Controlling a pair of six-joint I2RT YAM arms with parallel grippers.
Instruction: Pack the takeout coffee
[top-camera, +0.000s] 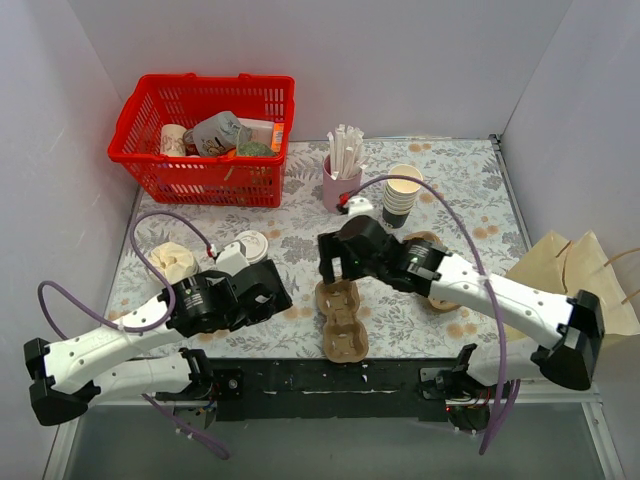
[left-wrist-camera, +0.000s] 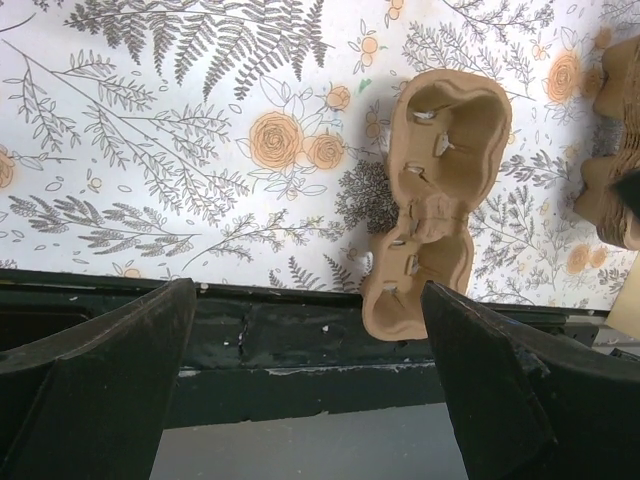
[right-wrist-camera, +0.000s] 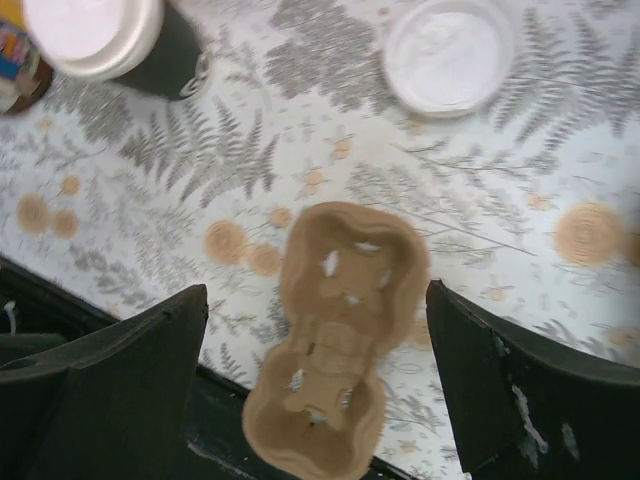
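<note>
- Both fingers of the left hand (left-wrist-camera: 308, 320) stand apart, holding nothing.
- Just ahead of it a two-cell pulp carrier (left-wrist-camera: 440, 150) lies on the fern-printed table (left-wrist-camera: 150, 150).
- Over that carrier hangs the right hand (right-wrist-camera: 318, 320), fingers likewise apart and empty.
- Ahead-left of it stands the takeout coffee (right-wrist-camera: 95, 30), lid cropped at the frame.

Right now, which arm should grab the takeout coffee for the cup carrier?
Left, probably. The takeout coffee stands to the left of the cup carrier, near the open left tool. The right tool, also open, hovers over the carrier and would have to reach across it.
</note>
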